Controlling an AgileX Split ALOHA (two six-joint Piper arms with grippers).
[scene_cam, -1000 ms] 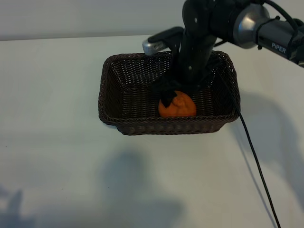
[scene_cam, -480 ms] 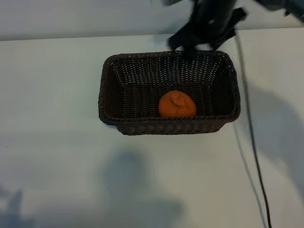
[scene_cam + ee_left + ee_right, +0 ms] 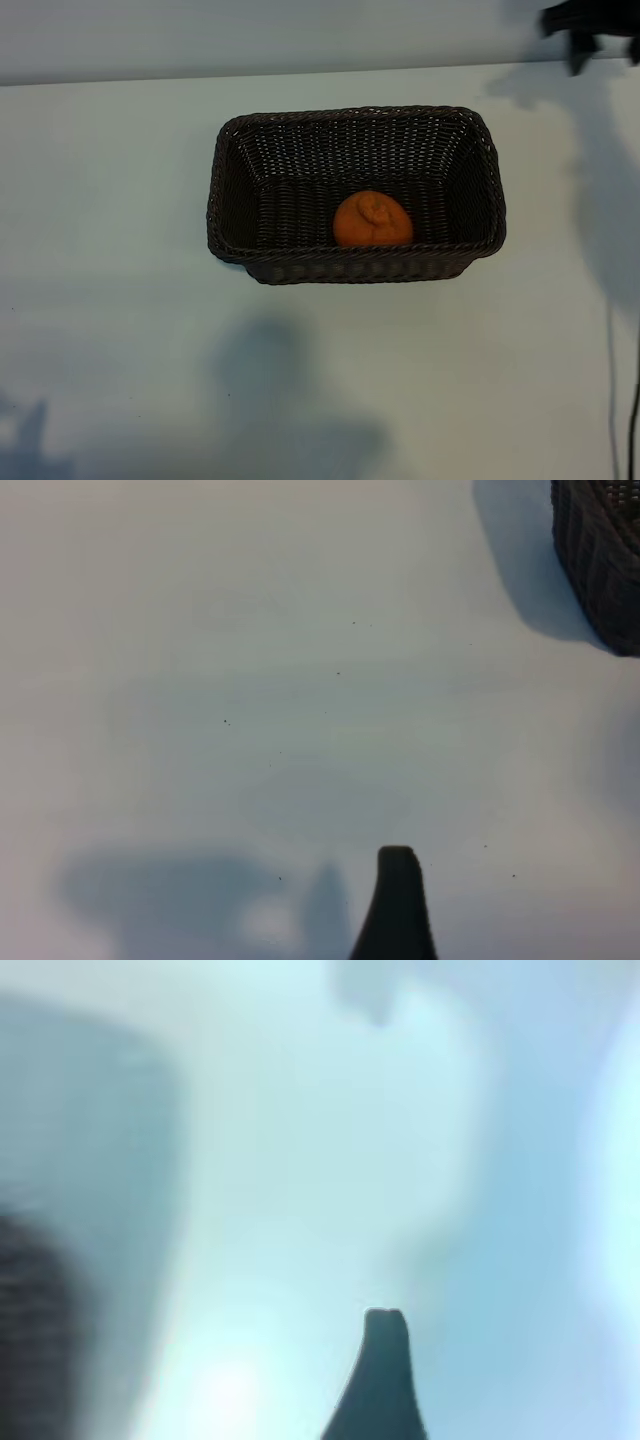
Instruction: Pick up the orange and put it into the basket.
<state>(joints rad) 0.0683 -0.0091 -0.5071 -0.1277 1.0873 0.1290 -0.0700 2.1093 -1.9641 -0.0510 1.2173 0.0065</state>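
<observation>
The orange (image 3: 372, 220) lies inside the dark woven basket (image 3: 228, 190), near its front wall and a little right of centre, with nothing touching it. My right gripper (image 3: 588, 30) hangs high at the far right corner, well away from the basket, open and holding nothing. In the right wrist view only one of its fingers (image 3: 380, 1370) shows, over blurred pale table. My left gripper (image 3: 330, 930) is outside the exterior view. Its wrist view shows one dark finger (image 3: 397, 900) above bare table, with a corner of the basket (image 3: 605, 560) off to one side. It is open and empty.
The basket stands mid-table on a plain white surface (image 3: 120, 330). A black cable (image 3: 612, 400) trails down the right edge. Shadows of the arms fall on the table in front of the basket.
My right gripper has let go of the orange, risen out of the basket and pulled back to the far right. The orange stays where it was in the basket.
</observation>
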